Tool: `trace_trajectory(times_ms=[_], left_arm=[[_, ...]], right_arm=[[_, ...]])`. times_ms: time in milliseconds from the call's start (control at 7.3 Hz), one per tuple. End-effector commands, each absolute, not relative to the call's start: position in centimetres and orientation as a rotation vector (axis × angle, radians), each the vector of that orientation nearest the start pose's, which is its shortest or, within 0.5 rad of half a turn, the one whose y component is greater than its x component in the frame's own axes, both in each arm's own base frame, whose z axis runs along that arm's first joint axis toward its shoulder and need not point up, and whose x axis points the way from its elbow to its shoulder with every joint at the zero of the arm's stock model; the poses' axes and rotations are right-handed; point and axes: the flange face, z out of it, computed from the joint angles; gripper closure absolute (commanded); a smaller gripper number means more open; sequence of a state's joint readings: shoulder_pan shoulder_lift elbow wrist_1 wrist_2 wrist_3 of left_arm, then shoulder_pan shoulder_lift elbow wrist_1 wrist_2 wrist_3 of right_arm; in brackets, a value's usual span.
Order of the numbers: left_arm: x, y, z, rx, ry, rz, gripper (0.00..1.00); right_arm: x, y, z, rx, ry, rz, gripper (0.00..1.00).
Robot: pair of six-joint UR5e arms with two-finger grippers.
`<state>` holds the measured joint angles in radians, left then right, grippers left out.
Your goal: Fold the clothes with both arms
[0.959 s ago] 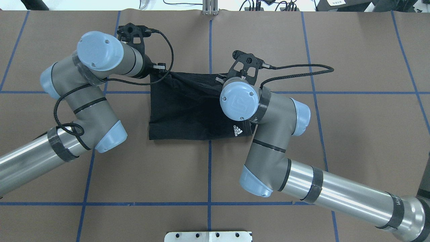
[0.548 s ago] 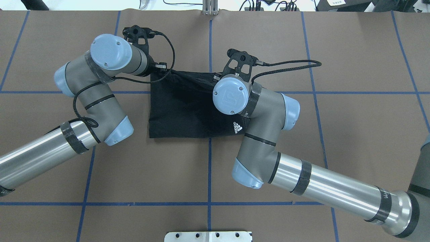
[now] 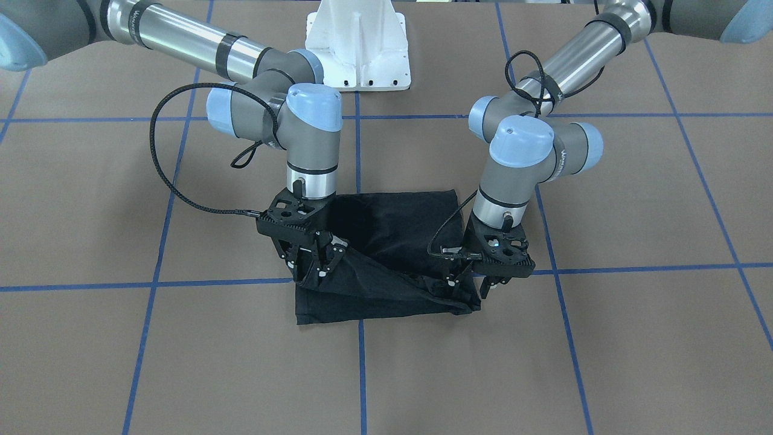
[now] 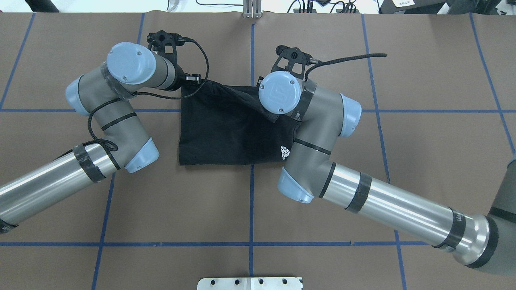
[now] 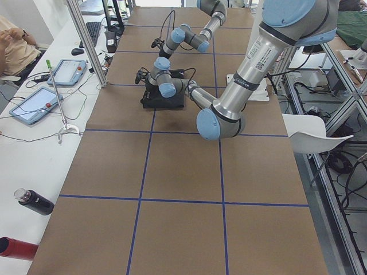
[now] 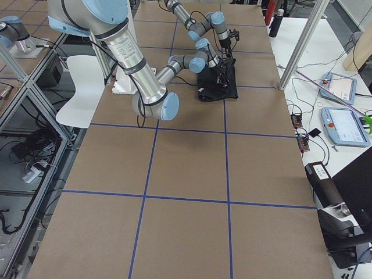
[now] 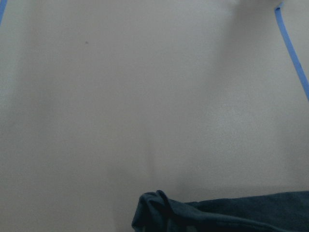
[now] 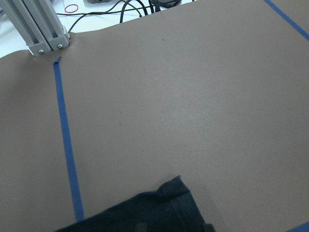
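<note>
The black T-shirt lies folded on the brown table, its white Adidas logo near the right arm's elbow. In the front-facing view its far layer hangs stretched between both grippers, just above the lower layer. My right gripper is opening at one corner of that layer, and my left gripper is opening at the other. From overhead the left gripper shows at the shirt's far left corner, while the right one is mostly hidden under its wrist. Dark cloth fills the bottom of both wrist views.
Blue tape lines grid the brown table. The white pedestal base stands behind the shirt. An aluminium post is at the far edge. A side bench holds tablets and bottles, with a person beside it.
The right arm has carried its shirt corner toward the far edge of the table. The left arm has lowered and is now opening its gripper. The lifted layer now hangs lower.
</note>
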<state>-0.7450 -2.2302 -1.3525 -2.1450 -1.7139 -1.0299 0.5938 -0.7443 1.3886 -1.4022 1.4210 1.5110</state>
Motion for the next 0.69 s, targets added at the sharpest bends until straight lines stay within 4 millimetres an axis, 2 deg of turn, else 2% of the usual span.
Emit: trace_trajectory(times_ms=[0, 137, 274, 548], left_arm=[[42.1, -61.2, 30.7, 0.524, 0.912, 0.005, 0.0], [38.5, -61.3, 32.2, 0.552, 0.901, 0.086, 0.0], [36.3, -62.0, 33.2, 0.579, 0.878, 0.15, 0.0], [36.1, -62.0, 33.4, 0.578, 0.877, 0.148, 0.0]], right_arm=[[-52.2, -57.8, 16.1, 0.324, -0.821, 0.493, 0.0], [-52.9, -57.1, 14.7, 0.326, -0.838, 0.493, 0.0], [-55.8, -54.3, 13.9, 0.322, -0.835, 0.46, 0.0], [-61.7, -48.2, 13.9, 0.347, -0.788, 0.445, 0.01]])
